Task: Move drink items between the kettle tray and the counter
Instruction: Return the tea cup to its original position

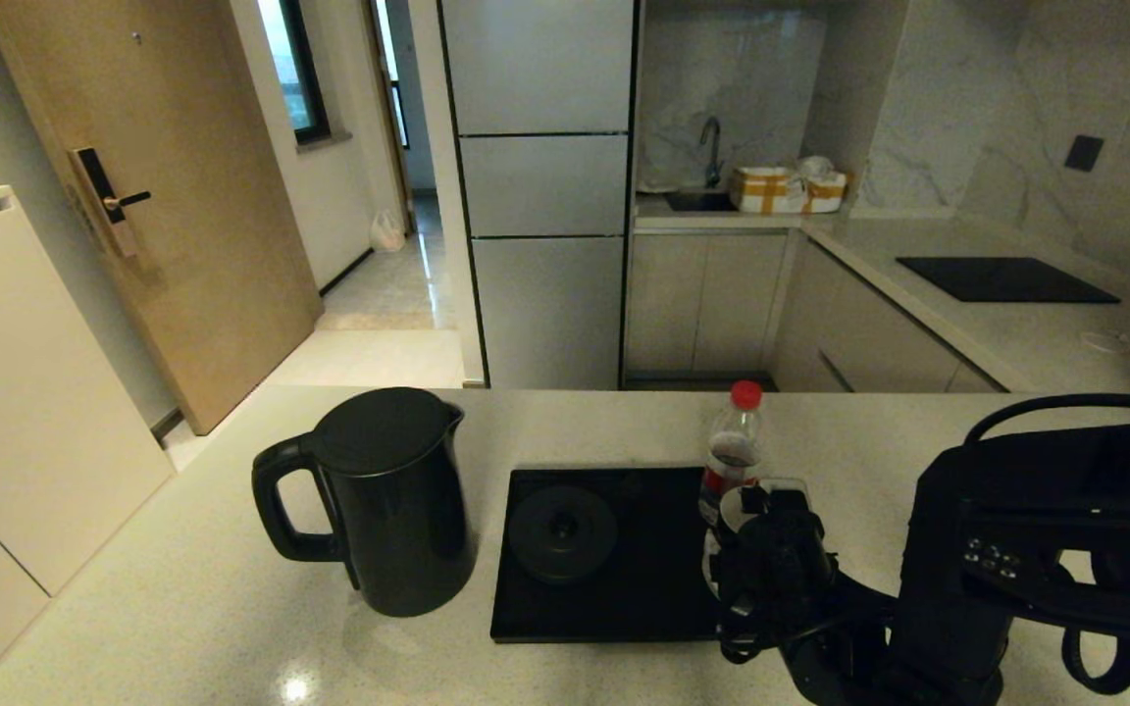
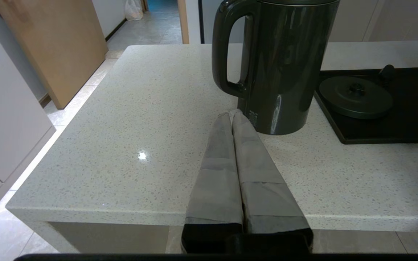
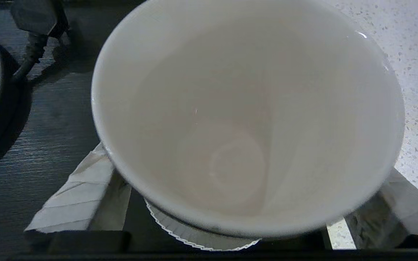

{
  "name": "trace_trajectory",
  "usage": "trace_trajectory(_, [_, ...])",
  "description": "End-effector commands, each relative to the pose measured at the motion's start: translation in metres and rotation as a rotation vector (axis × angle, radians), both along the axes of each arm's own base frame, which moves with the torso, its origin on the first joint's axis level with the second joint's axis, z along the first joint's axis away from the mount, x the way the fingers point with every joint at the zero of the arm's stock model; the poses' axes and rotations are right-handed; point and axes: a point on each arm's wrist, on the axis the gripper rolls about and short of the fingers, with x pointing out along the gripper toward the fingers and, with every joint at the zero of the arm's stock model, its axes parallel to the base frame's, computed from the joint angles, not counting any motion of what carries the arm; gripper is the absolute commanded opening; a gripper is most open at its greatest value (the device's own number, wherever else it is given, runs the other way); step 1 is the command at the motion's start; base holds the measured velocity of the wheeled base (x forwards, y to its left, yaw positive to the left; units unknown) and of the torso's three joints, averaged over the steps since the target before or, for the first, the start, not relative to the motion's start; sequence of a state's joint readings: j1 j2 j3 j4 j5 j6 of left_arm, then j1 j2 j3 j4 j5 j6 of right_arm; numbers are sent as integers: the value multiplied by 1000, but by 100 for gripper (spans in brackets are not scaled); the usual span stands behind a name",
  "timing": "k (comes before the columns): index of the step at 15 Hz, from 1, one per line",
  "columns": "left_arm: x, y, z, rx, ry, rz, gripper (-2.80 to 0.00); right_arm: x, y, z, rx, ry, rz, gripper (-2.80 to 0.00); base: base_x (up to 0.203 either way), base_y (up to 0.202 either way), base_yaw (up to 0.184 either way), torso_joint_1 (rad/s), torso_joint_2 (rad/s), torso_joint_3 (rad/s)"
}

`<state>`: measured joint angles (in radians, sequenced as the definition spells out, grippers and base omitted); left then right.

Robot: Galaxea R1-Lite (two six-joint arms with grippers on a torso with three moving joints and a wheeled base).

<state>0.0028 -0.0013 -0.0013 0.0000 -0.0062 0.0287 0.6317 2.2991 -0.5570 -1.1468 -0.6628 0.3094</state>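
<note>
The tall black kettle (image 1: 384, 500) stands on the beige counter (image 1: 182, 608), just left of the flat black kettle tray (image 1: 614, 588), whose round base (image 1: 562, 532) is bare. The red-capped bottle (image 1: 734, 441) stands at the tray's far right corner. My right gripper (image 1: 769, 510) is shut on the black cup (image 3: 245, 108), white inside. Its fingers (image 3: 78, 195) press both sides, over a fluted white saucer (image 3: 194, 235) at the tray's right edge. My left gripper (image 2: 232, 113) is shut and empty. It hovers over the counter's front edge, tips close to the kettle (image 2: 285, 65).
A black cooktop panel (image 1: 1004, 279) lies in the far counter at the right. A sink and baskets (image 1: 786, 189) stand at the back. A cord plug (image 3: 36, 21) lies on the tray behind the base. The counter's left edge drops to the floor.
</note>
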Motion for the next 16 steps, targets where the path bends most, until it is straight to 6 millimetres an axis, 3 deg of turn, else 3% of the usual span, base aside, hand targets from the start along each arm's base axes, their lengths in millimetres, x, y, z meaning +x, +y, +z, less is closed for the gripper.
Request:
trace_trajectory(1, [0,0,0,0,-1,0,-280,0,0,1,5,-8,-3,0,0,0,0,0,0,0])
trace_trajectory(10, [0,0,0,0,0,0,-280,-3,-2,3,2,-4,-4,0,0,0,0,0,0,0])
trace_trajectory(16, [0,0,0,0,-2,0,-280,-18,-10,13,-7,8,8,0,0,0,0,0,0,0])
